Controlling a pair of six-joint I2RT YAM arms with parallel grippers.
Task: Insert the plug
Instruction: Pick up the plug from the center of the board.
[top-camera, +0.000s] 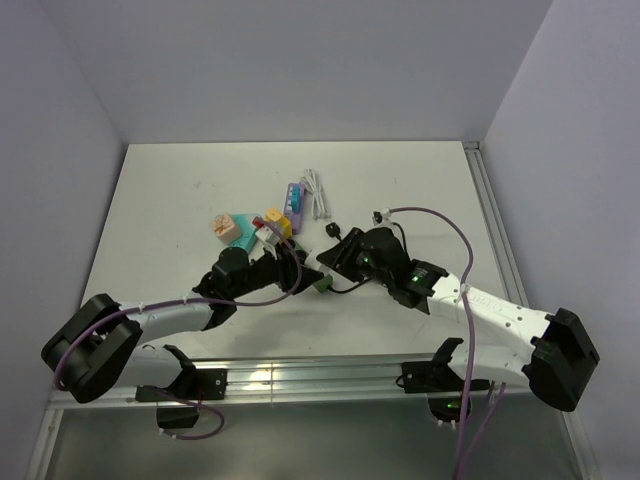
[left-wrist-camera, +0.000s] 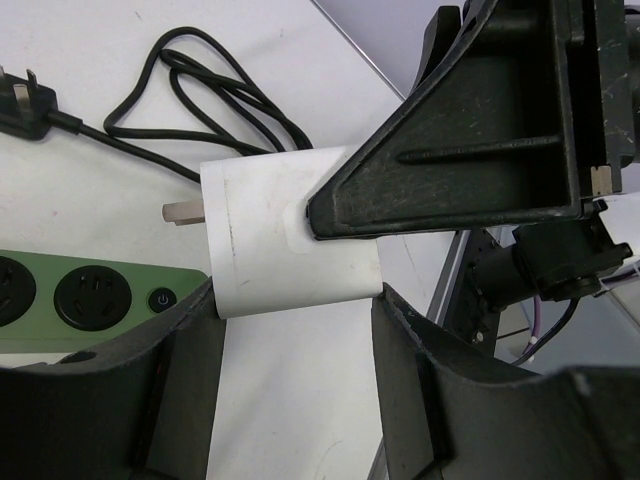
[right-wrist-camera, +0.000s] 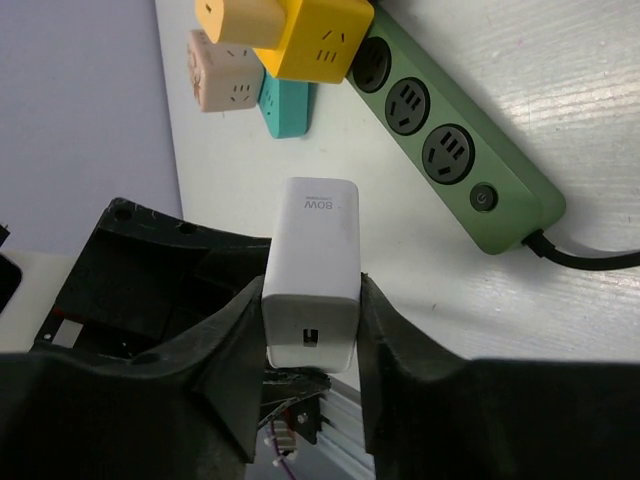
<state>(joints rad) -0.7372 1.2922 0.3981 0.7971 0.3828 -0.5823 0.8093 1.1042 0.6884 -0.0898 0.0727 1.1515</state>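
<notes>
White charger (right-wrist-camera: 312, 225), pinched — left gripper (left-wrist-camera: 298, 312), seemingly right gripper (right-wrist-camera: 310, 300)

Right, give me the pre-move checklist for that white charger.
1. Grip: right gripper shut on white charger: ok.
2. Handover: left gripper released: not ok, it clamps the charger too.
3. Aim: prongs lined up with a socket: not ok, the charger is off to one side of the green power strip.
4. Free sockets: ok, three empty.
5. Strip switch on: cannot tell.
</notes>
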